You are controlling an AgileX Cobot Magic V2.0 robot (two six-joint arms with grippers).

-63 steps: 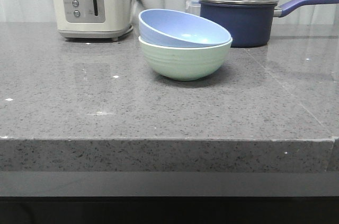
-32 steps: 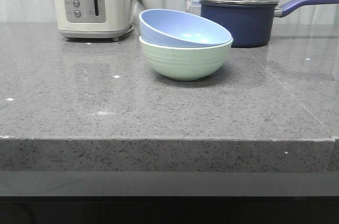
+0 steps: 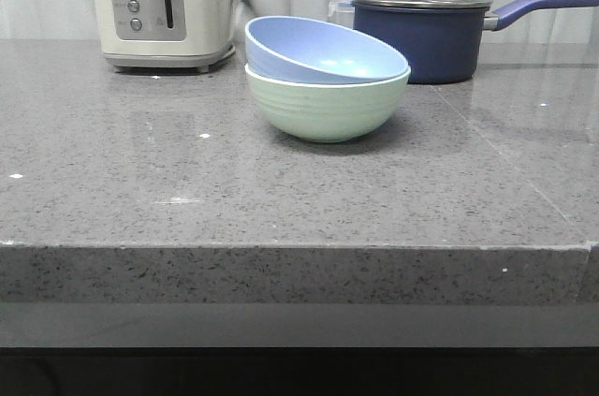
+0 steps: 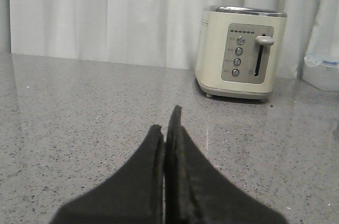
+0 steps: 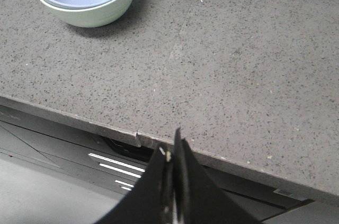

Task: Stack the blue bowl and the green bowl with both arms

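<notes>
Nothing had shifted lately: the blue bowl (image 3: 323,51) sat tilted inside the green bowl (image 3: 327,108), stacking apparently done. Both pincers, left (image 4: 168,128) and right (image 5: 172,152), were together, empty.

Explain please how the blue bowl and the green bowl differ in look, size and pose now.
The blue bowl is periwinkle with smooth sides; the green bowl is pale mint with faint ridges under its rim. The blue bowl looks slightly smaller and sits inside the green bowl. The blue bowl is tilted, its opening leaning toward the camera, while the green bowl stands level on the counter. Both are round, matte and empty as far as visible.
</notes>
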